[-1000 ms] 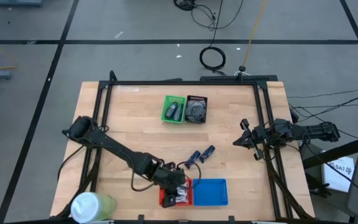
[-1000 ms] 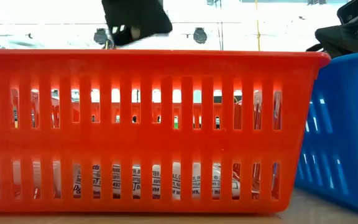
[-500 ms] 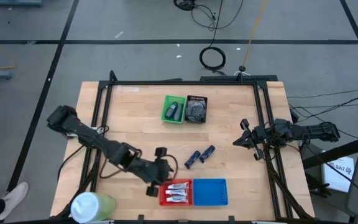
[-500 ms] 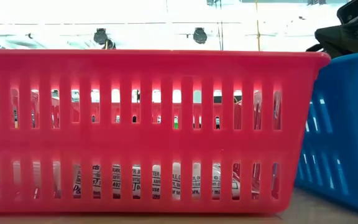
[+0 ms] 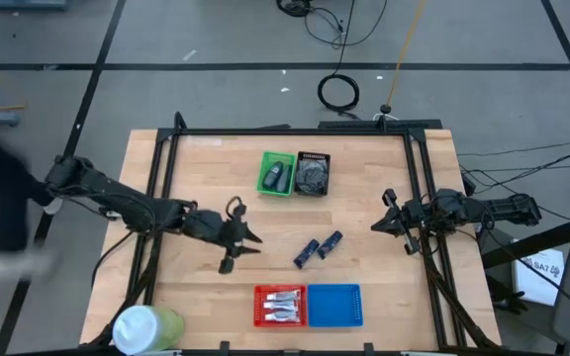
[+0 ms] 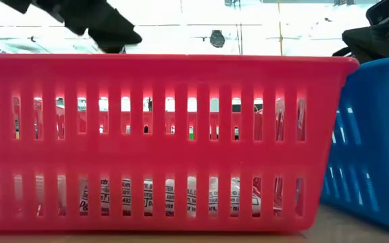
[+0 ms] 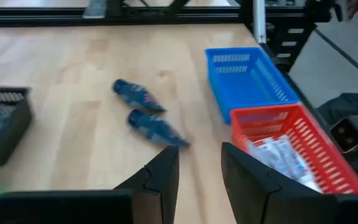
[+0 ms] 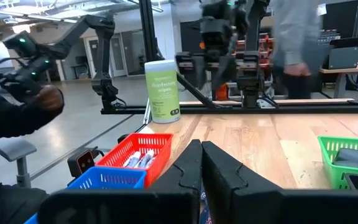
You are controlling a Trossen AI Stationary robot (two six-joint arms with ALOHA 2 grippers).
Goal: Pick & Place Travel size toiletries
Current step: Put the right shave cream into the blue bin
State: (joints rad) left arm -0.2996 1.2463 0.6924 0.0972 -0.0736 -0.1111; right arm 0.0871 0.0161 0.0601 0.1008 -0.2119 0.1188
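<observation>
Grey floor (image 5: 216,40) w/ dark tape lines (image 5: 87,99) crossing it, looks like a workshop. Black cable (image 5: 338,92) coiled on the floor just past the table's far edge, another bundle further back. Wood table (image 5: 206,158) has a black frame (image 5: 285,131) around it. Room behind is bright, w/ a dark post (image 8: 146,43) and desks (image 8: 353,71) far right. A person (image 8: 294,37) stands back there, someone else's dark sleeve (image 8: 17,118) is close by on the left.

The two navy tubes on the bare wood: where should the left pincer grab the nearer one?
Grip the nearer navy tube across its middle, descending from above. It lies flat at a slant, close beside the other navy tube, so set the fingers across its narrow width. The left pincer hangs empty nearby.
</observation>
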